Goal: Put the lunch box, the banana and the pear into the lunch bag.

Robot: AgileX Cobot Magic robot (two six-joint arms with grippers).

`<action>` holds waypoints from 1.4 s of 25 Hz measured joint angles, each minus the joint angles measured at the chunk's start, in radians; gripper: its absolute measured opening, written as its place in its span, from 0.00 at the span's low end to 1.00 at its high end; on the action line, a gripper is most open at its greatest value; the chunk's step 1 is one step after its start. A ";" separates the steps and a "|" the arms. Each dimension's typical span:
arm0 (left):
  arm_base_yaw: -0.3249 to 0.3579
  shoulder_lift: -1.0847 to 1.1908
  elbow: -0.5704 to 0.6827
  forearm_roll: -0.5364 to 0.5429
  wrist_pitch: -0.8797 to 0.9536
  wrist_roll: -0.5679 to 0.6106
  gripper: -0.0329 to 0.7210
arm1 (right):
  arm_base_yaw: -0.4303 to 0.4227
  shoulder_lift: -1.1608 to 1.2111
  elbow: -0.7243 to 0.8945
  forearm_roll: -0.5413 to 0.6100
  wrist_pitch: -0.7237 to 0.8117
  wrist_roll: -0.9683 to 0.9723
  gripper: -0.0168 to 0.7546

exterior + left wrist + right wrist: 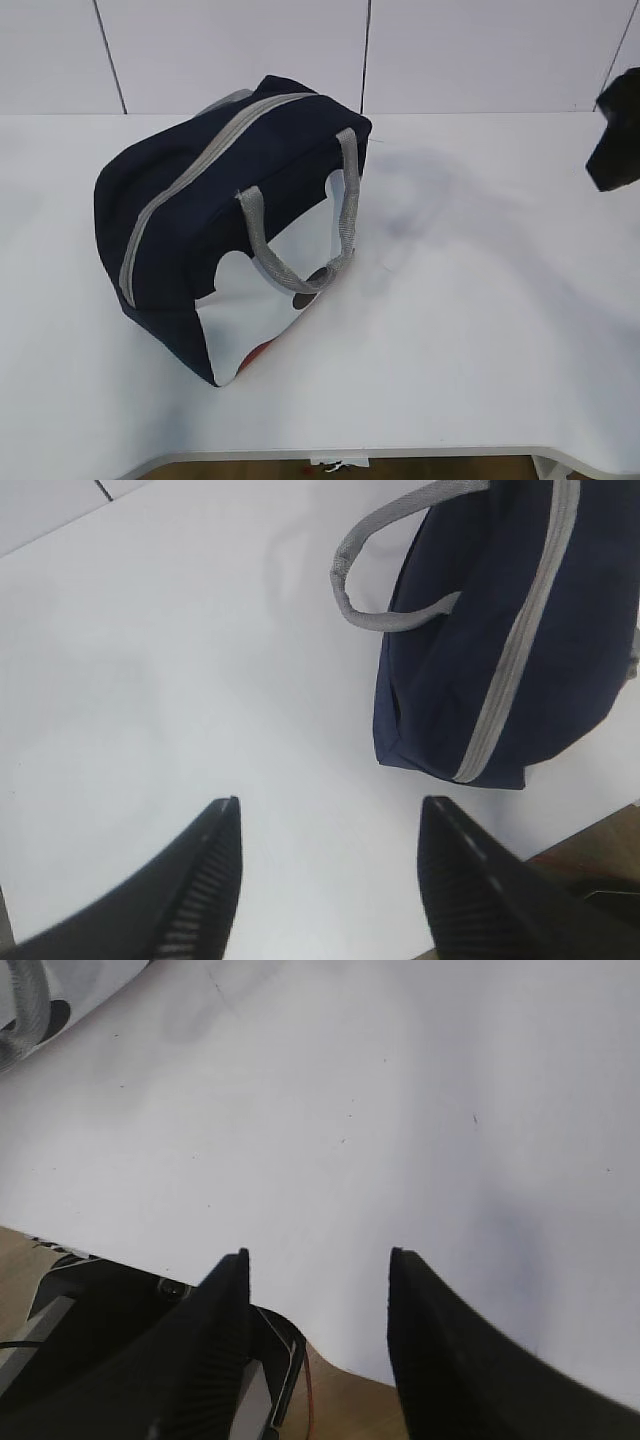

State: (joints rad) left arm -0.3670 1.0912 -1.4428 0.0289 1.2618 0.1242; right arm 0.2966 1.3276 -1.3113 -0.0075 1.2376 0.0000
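Navy-blue fabric lunch bag [215, 215] with grey webbing handles and white lower panels stands on the white bench [480, 300], left of centre, zipper closed. Left pincer [328, 825] and right pincer [318, 1260] both spread wide, holding nothing, above bare bench surface

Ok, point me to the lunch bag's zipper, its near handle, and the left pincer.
zipper [190, 170], exterior view, middle of the grey strip along the lunch bag's top.
near handle [346, 190], exterior view, upright stretch of the grey webbing.
left pincer [330, 875], left wrist view, open gap between its fingertips, over bare table.
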 joint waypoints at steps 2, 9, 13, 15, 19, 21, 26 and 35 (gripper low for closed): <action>0.000 -0.063 0.044 -0.002 0.000 0.000 0.61 | 0.000 -0.055 0.023 0.008 0.004 0.000 0.49; 0.000 -0.354 0.238 -0.021 0.006 0.000 0.60 | 0.000 -0.279 0.093 0.033 0.012 0.000 0.49; 0.000 -0.532 0.347 -0.029 0.006 0.000 0.60 | 0.000 -0.430 0.149 0.050 0.016 0.000 0.49; 0.000 -0.608 0.392 -0.029 0.008 0.000 0.60 | 0.000 -0.512 0.185 0.050 0.018 0.000 0.49; 0.000 -0.734 0.463 -0.029 0.009 0.000 0.60 | 0.000 -0.678 0.286 0.050 0.024 -0.008 0.49; 0.000 -0.780 0.484 -0.029 0.011 -0.001 0.60 | 0.000 -0.768 0.345 0.050 0.026 -0.009 0.49; 0.000 -0.846 0.545 -0.057 0.011 -0.002 0.60 | 0.000 -0.932 0.506 0.050 0.028 -0.010 0.49; 0.000 -0.925 0.695 -0.084 -0.011 -0.002 0.56 | 0.000 -1.170 0.762 0.050 0.029 -0.015 0.49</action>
State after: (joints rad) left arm -0.3670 0.1657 -0.7480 -0.0555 1.2506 0.1218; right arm 0.2966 0.1573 -0.5494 0.0429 1.2669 -0.0148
